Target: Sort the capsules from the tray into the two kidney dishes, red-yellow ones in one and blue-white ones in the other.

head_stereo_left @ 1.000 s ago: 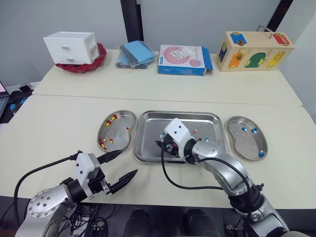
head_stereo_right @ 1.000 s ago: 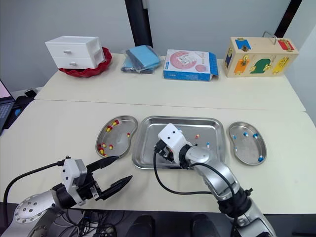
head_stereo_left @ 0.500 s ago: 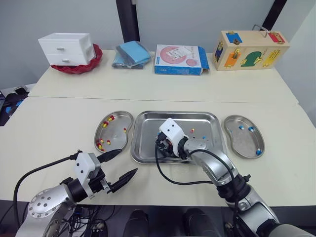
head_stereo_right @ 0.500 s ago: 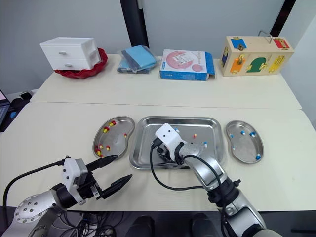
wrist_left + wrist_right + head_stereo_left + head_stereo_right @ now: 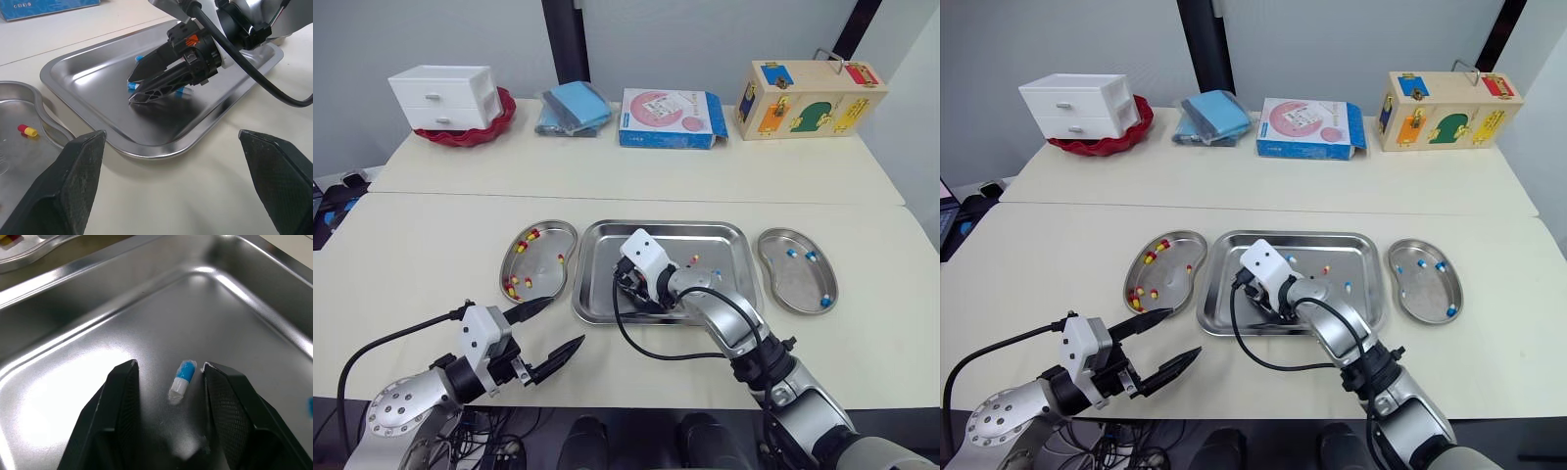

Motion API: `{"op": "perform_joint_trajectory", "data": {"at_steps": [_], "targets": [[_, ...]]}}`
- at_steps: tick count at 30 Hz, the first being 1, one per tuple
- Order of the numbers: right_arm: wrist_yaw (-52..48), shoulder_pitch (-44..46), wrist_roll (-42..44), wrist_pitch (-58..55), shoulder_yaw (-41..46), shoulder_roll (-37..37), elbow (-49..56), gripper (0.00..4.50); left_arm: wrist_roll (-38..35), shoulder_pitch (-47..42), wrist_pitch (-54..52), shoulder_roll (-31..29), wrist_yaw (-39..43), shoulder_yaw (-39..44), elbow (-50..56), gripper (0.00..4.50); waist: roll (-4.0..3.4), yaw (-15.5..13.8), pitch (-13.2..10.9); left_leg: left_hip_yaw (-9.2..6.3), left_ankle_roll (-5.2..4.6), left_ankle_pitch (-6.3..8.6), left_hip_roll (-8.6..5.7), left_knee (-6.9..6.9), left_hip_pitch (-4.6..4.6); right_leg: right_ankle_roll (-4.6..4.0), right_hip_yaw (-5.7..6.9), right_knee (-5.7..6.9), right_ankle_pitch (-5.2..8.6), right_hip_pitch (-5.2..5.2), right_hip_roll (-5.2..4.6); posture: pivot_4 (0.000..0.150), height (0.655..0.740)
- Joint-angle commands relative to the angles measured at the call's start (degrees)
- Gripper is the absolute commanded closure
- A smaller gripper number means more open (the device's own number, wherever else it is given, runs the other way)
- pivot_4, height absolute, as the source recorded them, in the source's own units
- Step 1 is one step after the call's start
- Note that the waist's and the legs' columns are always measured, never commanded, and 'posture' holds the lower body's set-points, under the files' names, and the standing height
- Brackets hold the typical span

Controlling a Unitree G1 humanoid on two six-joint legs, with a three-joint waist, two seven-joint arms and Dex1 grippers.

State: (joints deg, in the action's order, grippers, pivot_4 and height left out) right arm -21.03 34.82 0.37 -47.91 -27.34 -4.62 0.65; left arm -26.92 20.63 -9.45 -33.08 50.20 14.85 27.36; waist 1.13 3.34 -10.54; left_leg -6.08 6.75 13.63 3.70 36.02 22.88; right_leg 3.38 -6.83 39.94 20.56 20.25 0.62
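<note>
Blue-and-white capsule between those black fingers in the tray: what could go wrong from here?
1. The blue-and-white capsule lies nearer one finger of the open right hand than the other. Closing could nudge it first and send it skidding over the smooth steel tray.
2. Pinched across its rounded body, it might pop out before reaching the steel kidney dish holding the blue ones.

One tray [image 5: 732, 241], two kidney dishes [image 5: 544, 275] [image 5: 799, 280] — three blue-white capsules [image 5: 808, 257] in the right one.

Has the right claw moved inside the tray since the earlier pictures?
Yes. The right claw has shifted slightly toward the left edge of the tray, nearer the left kidney dish.
</note>
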Motion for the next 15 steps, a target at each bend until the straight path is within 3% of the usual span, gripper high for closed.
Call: {"op": "perform_joint_trajectory", "data": {"at_steps": [1,6,15], "targets": [[-0.9,0.2,-1.3,1.0,-1.3,-0.4,0.3,3.18,0.1,0.4,1.9,-0.4,0.3,0.7,0.2,0.0,0.0,0.0,0.0,0.0,0.0,0.0,0.0,0.0,0.0,0.0,0.0,0.0,0.0,0.0,0.0,0.15,0.74],[-2.3,0.2,-3.0,2.4,-2.8,-1.7,1.7,4.45,0.0,0.7,3.2,-0.7,1.6,1.0,-1.2,0.0,-0.01,0.0,0.0,0.01,0.0,0.0,0.0,-0.01,0.0,0.0,-0.01,0.0,0.0,0.01,0.0,0.15,0.74],[-8.2,-2.9,-0.4,-0.2,0.5,-8.2,18.7,4.48,-4.6,-2.7,4.7,-4.2,10.8,0.3,-4.0,0.0,-0.07,-0.1,-0.1,0.0,0.0,0.0,0.0,-0.02,0.06,0.0,0.0,-0.02,0.01,0.05,0.0,0.15,0.74]]}}
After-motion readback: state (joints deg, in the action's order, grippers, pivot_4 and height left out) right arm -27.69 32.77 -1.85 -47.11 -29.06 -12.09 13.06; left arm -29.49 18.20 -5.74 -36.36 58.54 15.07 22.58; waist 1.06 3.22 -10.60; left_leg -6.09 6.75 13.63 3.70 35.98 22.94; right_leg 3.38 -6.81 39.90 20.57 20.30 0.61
